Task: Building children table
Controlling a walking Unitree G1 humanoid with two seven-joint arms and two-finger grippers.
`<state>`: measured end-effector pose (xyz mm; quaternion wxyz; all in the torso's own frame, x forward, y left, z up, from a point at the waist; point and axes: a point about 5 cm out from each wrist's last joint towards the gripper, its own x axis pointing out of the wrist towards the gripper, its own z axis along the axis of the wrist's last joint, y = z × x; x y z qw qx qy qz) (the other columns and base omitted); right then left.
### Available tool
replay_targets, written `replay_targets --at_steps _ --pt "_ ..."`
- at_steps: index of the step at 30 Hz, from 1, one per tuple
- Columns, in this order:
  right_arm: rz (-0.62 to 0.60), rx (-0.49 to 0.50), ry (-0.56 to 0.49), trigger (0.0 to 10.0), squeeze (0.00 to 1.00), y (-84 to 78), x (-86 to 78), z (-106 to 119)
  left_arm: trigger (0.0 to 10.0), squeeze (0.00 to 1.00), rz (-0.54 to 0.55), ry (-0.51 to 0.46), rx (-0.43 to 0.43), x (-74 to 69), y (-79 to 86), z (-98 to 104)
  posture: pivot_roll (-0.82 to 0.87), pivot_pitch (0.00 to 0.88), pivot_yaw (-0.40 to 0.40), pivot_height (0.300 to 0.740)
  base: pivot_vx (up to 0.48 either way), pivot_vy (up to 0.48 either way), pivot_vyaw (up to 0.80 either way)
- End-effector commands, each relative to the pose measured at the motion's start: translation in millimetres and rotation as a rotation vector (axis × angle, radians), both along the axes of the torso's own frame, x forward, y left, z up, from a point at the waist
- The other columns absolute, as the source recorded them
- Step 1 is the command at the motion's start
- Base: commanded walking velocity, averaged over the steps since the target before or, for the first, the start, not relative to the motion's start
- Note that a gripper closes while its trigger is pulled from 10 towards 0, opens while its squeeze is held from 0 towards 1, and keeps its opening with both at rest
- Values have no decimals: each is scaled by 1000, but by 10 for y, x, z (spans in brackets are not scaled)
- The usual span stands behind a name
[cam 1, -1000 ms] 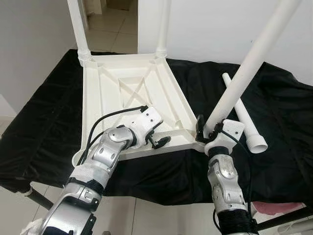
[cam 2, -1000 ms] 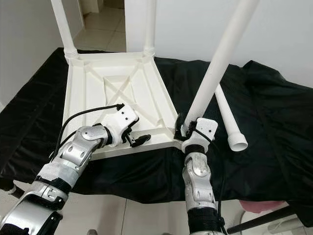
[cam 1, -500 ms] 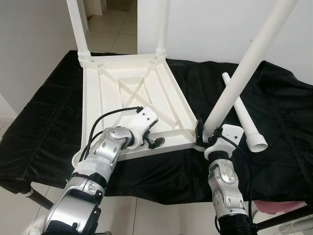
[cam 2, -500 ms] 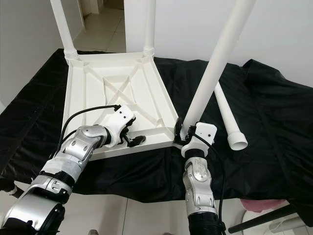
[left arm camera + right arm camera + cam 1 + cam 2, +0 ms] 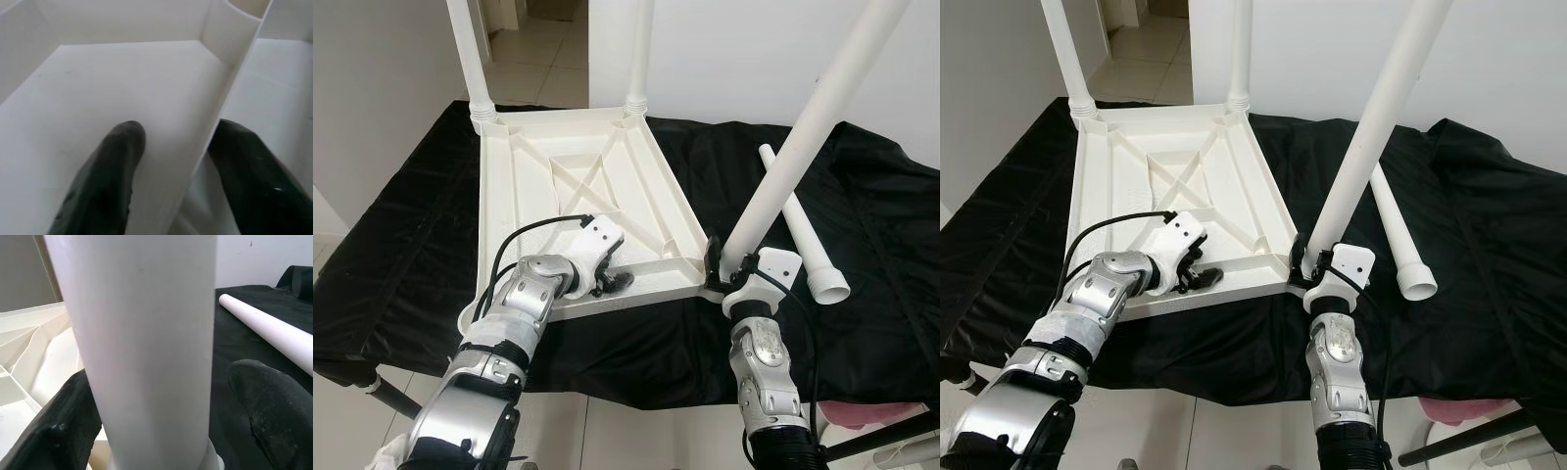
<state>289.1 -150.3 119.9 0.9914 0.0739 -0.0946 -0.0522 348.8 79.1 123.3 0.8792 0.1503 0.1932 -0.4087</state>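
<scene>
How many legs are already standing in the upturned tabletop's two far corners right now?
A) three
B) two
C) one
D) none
B: two white legs rise upright from the far corner sockets of the upturned tabletop, while the right gripper stands open around a third leg tilted at the near corner and a fourth leg lies on the black cloth.

Two silver jointed arms, white wrist housings, black cables looping along them, long black jaws.
</scene>
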Motion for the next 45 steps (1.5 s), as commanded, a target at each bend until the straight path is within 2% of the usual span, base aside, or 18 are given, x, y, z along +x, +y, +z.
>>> replay_targets --at_steps 1,20,21,22,23,30,31,36,37,38,42,45 --pt "-7 6 -1 10000 0 4 10 -6 0 0 321 -129 87 124 138 15 -3 0 -15 740 0 0 0" --pt "-31 17 -5 10000 0 -39 37 2 0 0 328 -146 82 158 147 69 -9 0 -8 740 0 0 0" --pt "-32 18 -5 10000 0 -42 45 4 706 0 329 -149 83 164 146 75 -9 0 -8 740 0 0 0" --pt "-34 18 -5 10000 0 -45 52 5 3529 0 327 -161 89 171 143 87 -9 0 -8 740 0 0 0" --pt "-35 18 -6 10000 0 -48 58 7 10000 0 324 -172 102 177 135 93 -9 0 -5 740 0 0 0" --pt "-41 18 -5 10000 0 -57 70 7 10000 0 282 -174 85 159 95 95 -9 0 -4 740 0 0 0" --pt "-42 19 -4 10000 0 -59 72 5 10000 1000 284 -165 65 156 97 98 -8 0 -3 740 0 0 0" --pt "-41 24 1 10000 0 -67 95 -5 10000 1000 282 -166 81 160 103 103 -7 0 -1 740 0 0 0" --pt "-40 25 3 10000 0 -70 103 -6 10000 906 278 -169 91 161 99 101 -7 0 -1 740 0 0 0" --pt "-39 24 3 10000 0 -74 116 -1 10000 0 274 -164 85 160 88 106 -7 0 -1 740 0 0 0" --pt "-38 22 0 10000 0 -80 133 8 10000 0 262 -163 75 157 69 122 -6 0 0 740 0 0 0" --pt "-47 21 -1 10000 0 -123 154 15 10000 0 207 -187 26 140 25 218 -4 0 -1 740 0 0 0"
